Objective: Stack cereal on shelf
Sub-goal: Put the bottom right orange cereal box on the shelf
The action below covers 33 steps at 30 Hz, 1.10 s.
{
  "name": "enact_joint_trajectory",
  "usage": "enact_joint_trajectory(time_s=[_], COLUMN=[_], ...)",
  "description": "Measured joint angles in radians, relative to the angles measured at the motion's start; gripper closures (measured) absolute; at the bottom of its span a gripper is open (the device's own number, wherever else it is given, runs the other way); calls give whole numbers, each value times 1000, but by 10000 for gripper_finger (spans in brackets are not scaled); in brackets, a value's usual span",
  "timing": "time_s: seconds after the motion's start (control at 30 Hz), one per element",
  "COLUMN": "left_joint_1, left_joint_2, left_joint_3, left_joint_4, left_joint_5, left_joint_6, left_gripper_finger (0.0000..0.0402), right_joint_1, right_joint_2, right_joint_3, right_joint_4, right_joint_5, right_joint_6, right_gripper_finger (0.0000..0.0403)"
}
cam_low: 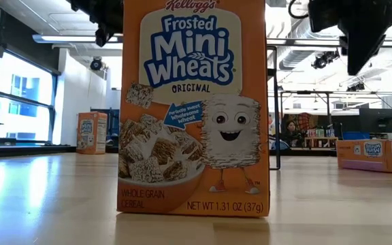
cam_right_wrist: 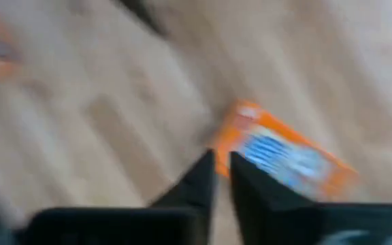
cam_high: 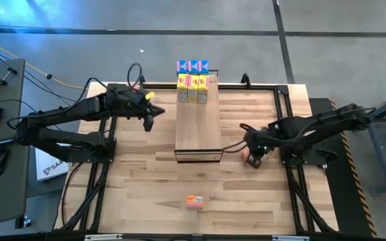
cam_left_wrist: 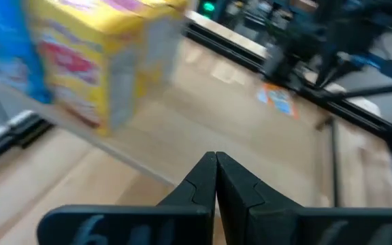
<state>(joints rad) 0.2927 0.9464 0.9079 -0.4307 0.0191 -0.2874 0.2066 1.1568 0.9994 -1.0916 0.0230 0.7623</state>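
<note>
Blur and blockage across my feeds

My low view is blocked in the middle by one orange cereal box (cam_low: 193, 109), its top cropped; my right wrist view smears another orange box (cam_right_wrist: 284, 160), though the fingers (cam_right_wrist: 199, 178) are clear of it.

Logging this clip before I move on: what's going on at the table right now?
Six cereal boxes are stacked at the far end of the shelf. The right gripper is well above an orange box beside the shelf's near corner, fingers nearly together in the air. The left gripper is shut and empty. Another orange box waits near the front.
</note>
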Motion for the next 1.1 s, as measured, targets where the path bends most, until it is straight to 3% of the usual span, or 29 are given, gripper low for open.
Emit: enact_joint_trajectory(time_s=[0.1,0.23,0.4,0.53,0.73,0.87,1.1], left_joint_1=[-82,-235,-407,-497,-585,-623,-726], left_joint_2=[-17,-35,-35,-34,-17,-17,-17], left_joint_3=[-50,-143,-215,-239,-240,-240,-239], left_joint_4=[9,69,101,98,98,101,170], left_joint_5=[5,-32,-194,-304,-335,-330,-350], left_joint_6=[-58,-180,-345,-457,-427,-368,-357], left_gripper_finger=[401,402,402,402,402,401,402], right_joint_1=[-10,11,70,110,127,125,115], right_joint_2=[-59,-112,-117,-88,32,143,331], right_joint_3=[-79,-102,-67,-65,-66,-66,-66], right_joint_4=[178,262,318,241,-58,-24,39], right_joint_5=[-44,-56,-60,-68,68,159,148], right_joint_6=[-14,-41,-120,0,288,311,411], right_gripper_finger=[386,380,400,393,383,388,402])
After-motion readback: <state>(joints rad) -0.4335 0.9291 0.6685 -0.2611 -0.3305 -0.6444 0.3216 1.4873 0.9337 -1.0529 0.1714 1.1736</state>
